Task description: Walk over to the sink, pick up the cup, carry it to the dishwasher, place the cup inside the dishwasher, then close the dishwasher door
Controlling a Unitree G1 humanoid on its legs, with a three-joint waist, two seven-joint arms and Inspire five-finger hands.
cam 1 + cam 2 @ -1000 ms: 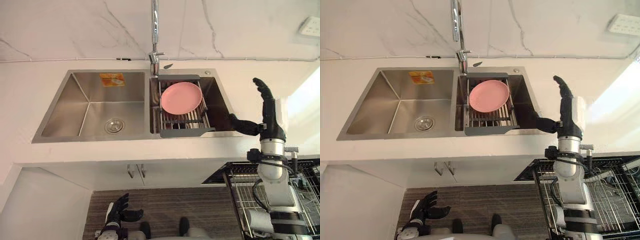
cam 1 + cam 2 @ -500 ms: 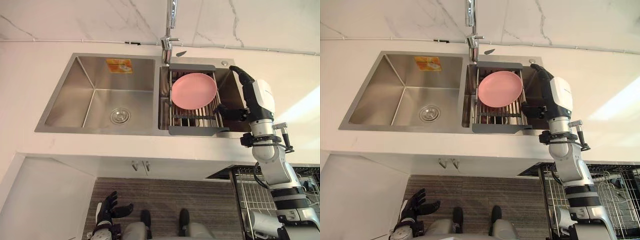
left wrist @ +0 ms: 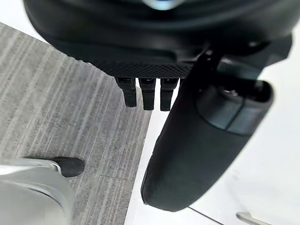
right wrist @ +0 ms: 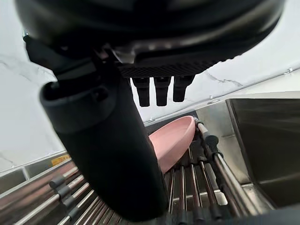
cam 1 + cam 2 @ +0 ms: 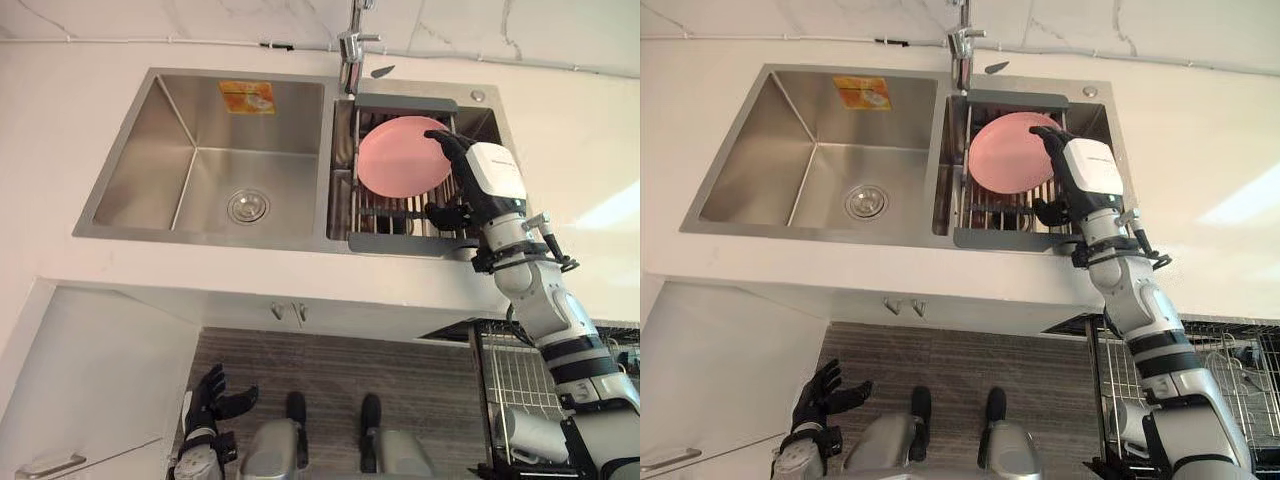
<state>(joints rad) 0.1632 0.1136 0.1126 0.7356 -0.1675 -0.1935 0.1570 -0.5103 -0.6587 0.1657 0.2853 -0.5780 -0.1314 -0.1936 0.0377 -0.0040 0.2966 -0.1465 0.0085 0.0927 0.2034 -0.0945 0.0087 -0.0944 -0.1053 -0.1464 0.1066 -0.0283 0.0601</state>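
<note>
left hand [image 5: 212,395] low over the floor, fingers spread, empty | right hand [image 5: 478,180] above drain rack [image 5: 400,243] in sink [image 5: 200,170] right basin, fingers straight, thumb apart, holding nothing, at pink plate [image 5: 400,158] right edge | cup: on its side in wire rack below the counter, long axis roughly level

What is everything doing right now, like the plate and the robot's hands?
Pink plate: tilted, leaning in the rack.
Rack: sitting in the sink's right basin.
Right hand: open, fingers straight, by the plate.
Left hand: open, hanging low near the floor.
Cupboard doors: shut.
</note>
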